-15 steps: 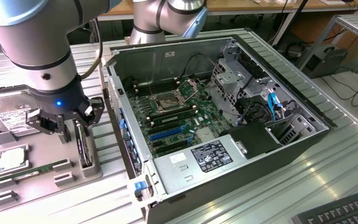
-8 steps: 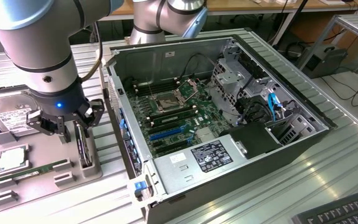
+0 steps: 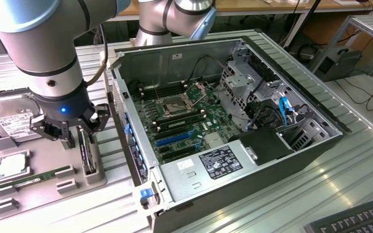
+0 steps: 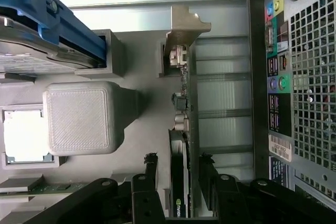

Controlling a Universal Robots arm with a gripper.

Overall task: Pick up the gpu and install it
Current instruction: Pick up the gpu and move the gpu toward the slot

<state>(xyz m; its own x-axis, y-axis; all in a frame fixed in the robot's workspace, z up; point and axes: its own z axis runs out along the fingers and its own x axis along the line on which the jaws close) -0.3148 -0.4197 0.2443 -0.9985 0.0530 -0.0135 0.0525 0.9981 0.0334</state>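
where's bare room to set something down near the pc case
Bare tabletop on the exterior view's right of the pc case, up to the keyboard. Crowded: the parts tray, where the open hand straddles the gpu.

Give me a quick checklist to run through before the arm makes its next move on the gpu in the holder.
1. Open pincer: ok, the jaws stand apart.
2. Alignment over the gpu: ok, in the wrist view one of the fingers sits on each side of the card.
3. Card upright in its grey holder: ok.
4. Grip on the card: not ok, the fingers stand clear of it.
5. Free blue slot on the motherboard: ok, it looks empty.
6. Open computer case: ok, its inside is exposed.
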